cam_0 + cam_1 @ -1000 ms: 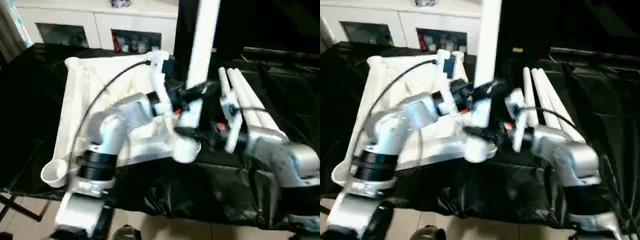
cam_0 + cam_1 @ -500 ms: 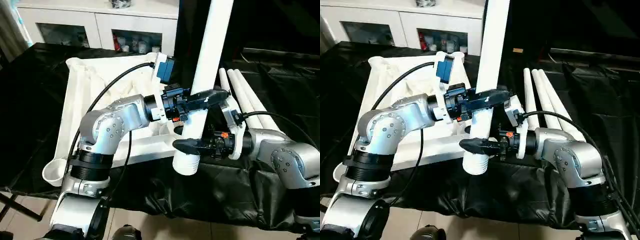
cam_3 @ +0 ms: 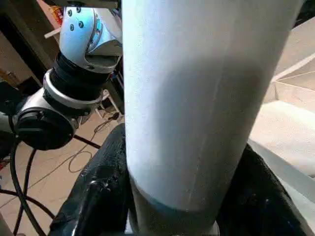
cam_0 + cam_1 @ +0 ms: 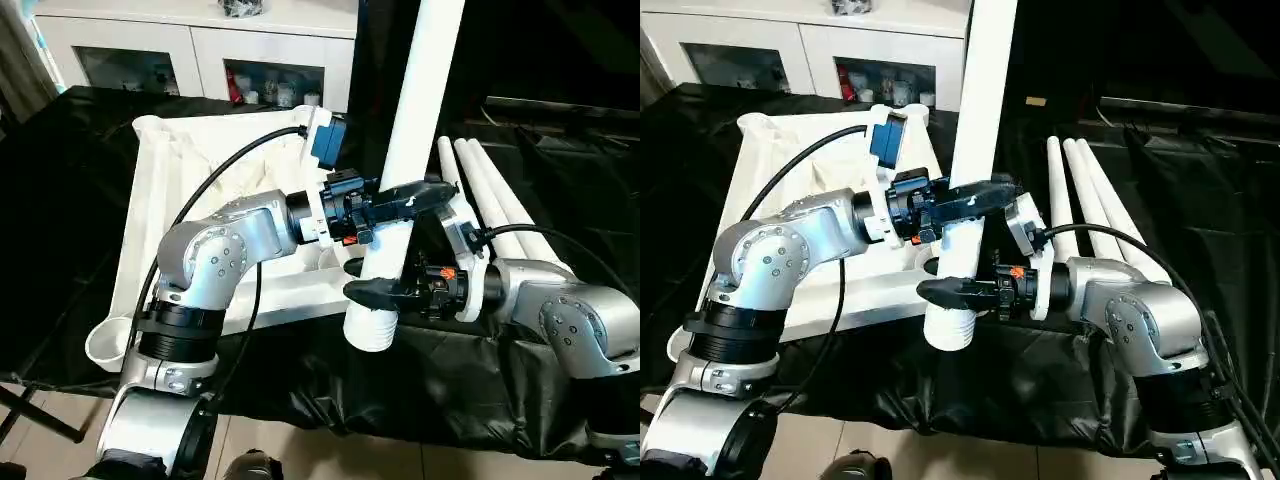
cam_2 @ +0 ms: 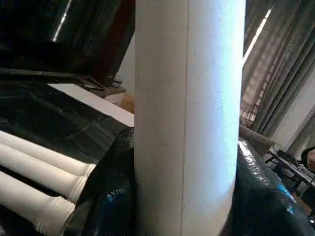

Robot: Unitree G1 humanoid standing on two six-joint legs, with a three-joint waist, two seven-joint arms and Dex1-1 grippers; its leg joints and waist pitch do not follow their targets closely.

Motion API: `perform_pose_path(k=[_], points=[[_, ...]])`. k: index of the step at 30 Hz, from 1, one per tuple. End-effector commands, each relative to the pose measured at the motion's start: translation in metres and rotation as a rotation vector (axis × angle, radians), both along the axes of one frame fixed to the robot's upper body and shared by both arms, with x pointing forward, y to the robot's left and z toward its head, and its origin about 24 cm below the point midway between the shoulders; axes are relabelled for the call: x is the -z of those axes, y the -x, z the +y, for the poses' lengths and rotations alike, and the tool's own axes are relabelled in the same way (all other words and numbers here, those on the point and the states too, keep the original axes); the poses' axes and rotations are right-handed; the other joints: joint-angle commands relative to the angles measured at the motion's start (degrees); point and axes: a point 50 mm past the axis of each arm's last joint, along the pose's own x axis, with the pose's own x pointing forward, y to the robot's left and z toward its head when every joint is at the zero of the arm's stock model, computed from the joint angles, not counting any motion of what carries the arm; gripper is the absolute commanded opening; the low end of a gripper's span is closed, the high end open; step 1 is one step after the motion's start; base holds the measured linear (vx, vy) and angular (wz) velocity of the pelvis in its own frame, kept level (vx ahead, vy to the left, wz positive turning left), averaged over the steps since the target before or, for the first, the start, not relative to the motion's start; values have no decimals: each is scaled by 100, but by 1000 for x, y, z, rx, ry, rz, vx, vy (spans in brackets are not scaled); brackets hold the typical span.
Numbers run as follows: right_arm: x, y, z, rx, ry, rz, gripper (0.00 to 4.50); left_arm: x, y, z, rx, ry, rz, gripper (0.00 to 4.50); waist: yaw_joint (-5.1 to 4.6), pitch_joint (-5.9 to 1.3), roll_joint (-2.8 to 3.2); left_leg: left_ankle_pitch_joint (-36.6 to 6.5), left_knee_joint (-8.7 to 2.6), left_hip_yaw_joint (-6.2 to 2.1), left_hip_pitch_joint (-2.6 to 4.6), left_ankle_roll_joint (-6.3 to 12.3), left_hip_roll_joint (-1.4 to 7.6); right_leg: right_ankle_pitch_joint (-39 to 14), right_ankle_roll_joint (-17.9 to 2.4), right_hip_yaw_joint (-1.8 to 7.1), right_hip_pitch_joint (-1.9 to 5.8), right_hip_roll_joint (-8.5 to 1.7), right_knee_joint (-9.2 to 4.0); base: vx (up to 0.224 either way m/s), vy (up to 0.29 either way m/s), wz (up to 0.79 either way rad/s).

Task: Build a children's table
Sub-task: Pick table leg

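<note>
One white table leg (image 4: 420, 100) stands nearly upright above the front edge of the white table top (image 4: 190, 160), which lies upside down on the black cloth. My left gripper (image 4: 405, 200) is shut on the leg at mid height; its fingers (image 5: 108, 196) hug both sides of the tube (image 5: 187, 123). Lower down, my right gripper (image 4: 372, 292) is shut around the same leg (image 3: 197, 98) just above its ribbed end (image 4: 368, 330), with a finger (image 3: 98, 196) pressed to each side. Three more legs (image 4: 490, 200) lie side by side to the right.
The black-covered work table (image 4: 60, 200) carries everything; its front edge drops to tiled floor (image 4: 300, 450). A corner socket of the top (image 4: 110, 345) hangs near that edge at the left. A white cabinet (image 4: 200, 50) stands behind.
My right gripper's fingers have closed in on the lower part of the leg. The leg and the left grip stay about where they were; the view has steadied.
</note>
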Motion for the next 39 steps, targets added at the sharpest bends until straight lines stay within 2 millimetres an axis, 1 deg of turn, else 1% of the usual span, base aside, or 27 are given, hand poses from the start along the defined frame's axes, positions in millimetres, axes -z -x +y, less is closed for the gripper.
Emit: perform_pose_path(k=[1, 2, 4, 5, 8, 11, 12, 13, 14, 15, 16, 17, 19, 20, 21, 22, 23, 25, 27, 29, 30, 31, 32, 33, 34, 38, 39], points=[[1, -3, -5, 46, 21, 6, 189, -6, 5, -5, 34, 25, -19, 256, -5, -436, -55, -784, -361, -186, 238, 9, 351, -410, -1223, 245, 203, -517, -450, 0, 0, 0], [2, -3, -5, 51, 20, 4, 189, -8, 4, -5, 15, 46, -17, 265, -6, -439, -40, -775, -358, -185, 235, 8, 349, -388, -1230, 245, 204, -516, -446, 0, 0, 0], [2, -3, -4, 56, 18, 3, 189, -9, 3, -5, 8, 62, -18, 290, -9, -438, -50, -797, -358, -187, 236, -4, 350, -369, -1249, 243, 207, -514, -447, 0, 0, 0], [3, -4, -2, 84, 5, -8, 189, -13, 4, -3, -27, 90, -61, 296, -8, -439, -50, -805, -362, -190, 232, -5, 348, -383, -1244, 240, 212, -519, -447, 0, 0, 0], [4, -6, 0, 129, -14, -16, 189, -20, 2, -1, -117, 134, -140, 299, -16, -441, -54, -836, -366, -195, 224, -11, 359, -361, -1237, 244, 217, -528, -460, 0, 0, 0], [5, -12, 1, 210, -30, -35, 189, -26, -3, 5, -206, 195, -162, 299, -25, -434, -34, -883, -370, -196, 226, -34, 360, -398, -1210, 245, 205, -533, -463, 0, 0, 0], [5, -15, 0, 260, -31, -55, 189, -27, -5, 8, -226, 196, -175, 299, -22, -436, -24, -923, -373, -200, 234, -56, 362, -437, -1201, 243, 202, -533, -469, 0, 0, 0], [7, -21, -2, 346, -20, -79, 189, -26, -7, 14, -233, 171, -188, 299, -32, -434, -32, -932, -382, -196, 238, -93, 359, -475, -1157, 244, 184, -519, -469, 0, 0, 0], [7, -22, -2, 358, -18, -82, 189, -25, -7, 15, -233, 163, -189, 299, -33, -436, -2, -936, -387, -201, 241, -130, 356, -505, -1133, 244, 171, -518, -464, 0, 0, 0], [8, -29, -5, 444, 6, -106, 189, -19, -10, 22, -250, 74, -237, 299, -44, -432, 5, -1007, -407, -206, 256, -184, 348, -616, -1065, 241, 156, -503, -484, 0, 0, 0], [10, -32, -6, 483, 26, -118, 189, -16, -11, 26, -259, 24, -256, 299, -51, -434, 11, -1023, -412, -212, 259, -226, 349, -658, -1028, 239, 155, -498, -476, 0, 0, 0], [10, -35, -8, 526, 47, -135, 189, -11, -13, 30, -270, -34, -278, 299, -80, -429, 21, -1106, -431, -200, 278, -352, 338, -714, -963, 245, 152, -477, -468, 0, 0, 0], [12, -40, -11, 599, 80, -167, 189, -5, -15, 39, -282, -118, -305, 299, -67, -442, 49, -1131, -431, -211, 295, -429, 344, -636, -918, 243, 133, -485, -460, 0, 0, 0], [13, -41, -12, 621, 111, -184, 189, 1, -17, 44, -294, -185, -325, 299, -95, -436, 33, -1145, -441, -194, 289, -429, 343, -586, -921, 250, 137, -471, -454, 0, 0, 0], [15, -41, -13, 639, 135, -199, 189, 6, -18, 49, -308, -247, -347, 299, -79, -437, 36, -1125, -446, -209, 284, -423, 341, -562, -861, 249, 142, -475, -459, 0, 0, 0], [16, -42, -15, 666, 161, -213, 189, 13, -20, 55, -313, -307, -352, 299, -94, -437, 17, -1111, -447, -201, 279, -430, 339, -521, -845, 252, 150, -469, -441, 0, 0, 0], [18, -43, -16, 685, 180, -223, 189, 19, -20, 59, -314, -360, -356, 299, -99, -442, 30, -1075, -446, -196, 283, -435, 332, -457, -834, 254, 147, -470, -429, 0, 0, 0], [21, -46, -20, 745, 174, -220, 189, 43, -19, 70, -286, -527, -383, 299, -106, -444, 23, -1097, -453, -198, 284, -421, 333, -451, -816, 259, 135, -483, -443, 0, 0, 0], [21, -47, -21, 767, 163, -212, 189, 59, -15, 71, -239, -605, -382, 299, -139, -444, 26, -1160, -460, -193, 292, -422, 335, -475, -862, 258, 134, -485, -438, 0, 0, 0], [21, -47, -21, 768, 163, -212, 189, 60, -15, 71, -233, -613, -380, 299, -153, -446, 48, -1194, -464, -190, 298, -444, 348, -420, -949, 255, 127, -482, -422, 0, 0, 0], [21, -48, -21, 772, 164, -215, 189, 70, -12, 70, -205, -647, -369, 299, -150, -444, 41, -1174, -466, -189, 292, -432, 349, -344, -1001, 253, 132, -486, -416, 0, 0, 0], [22, -48, -20, 776, 164, -221, 189, 86, -8, 69, -165, -688, -335, 299, -150, -438, 37, -1199, -463, -183, 286, -424, 343, -356, -1021, 257, 136, -492, -417, 0, 0, 0], [22, -48, -20, 776, 164, -221, 189, 86, -8, 69, -165, -688, -335, 281, -166, -431, 26, -1202, -465, -183, 271, -408, 338, -379, -1028, 262, 146, -502, -418, 0, 0, 0], [22, -48, -20, 777, 163, -222, 189, 94, -6, 68, -142, -703, -323, 271, -167, -433, 61, -1205, -461, -190, 269, -405, 334, -399, -1028, 264, 144, -505, -423, 0, 0, 0], [23, -47, -18, 772, 164, -224, 189, 105, -5, 68, -124, -724, -294, 264, -188, -432, 47, -1228, -463, -182, 271, -405, 332, -412, -1022, 264, 141, -495, -432, 0, 0, 0], [24, -46, -16, 761, 156, -220, 189, 116, -5, 68, -123, -739, -261, 244, -207, -437, 69, -1333, -464, -188, 289, -406, 341, -427, -1096, 265, 143, -504, -439, 0, 0, 0], [24, -45, -15, 758, 156, -220, 189, 118, -5, 69, -121, -753, -257, 231, -208, -438, 69, -1337, -461, -189, 291, -406, 341, -412, -1111, 265, 142, -502, -436, 0, 0, 0]])
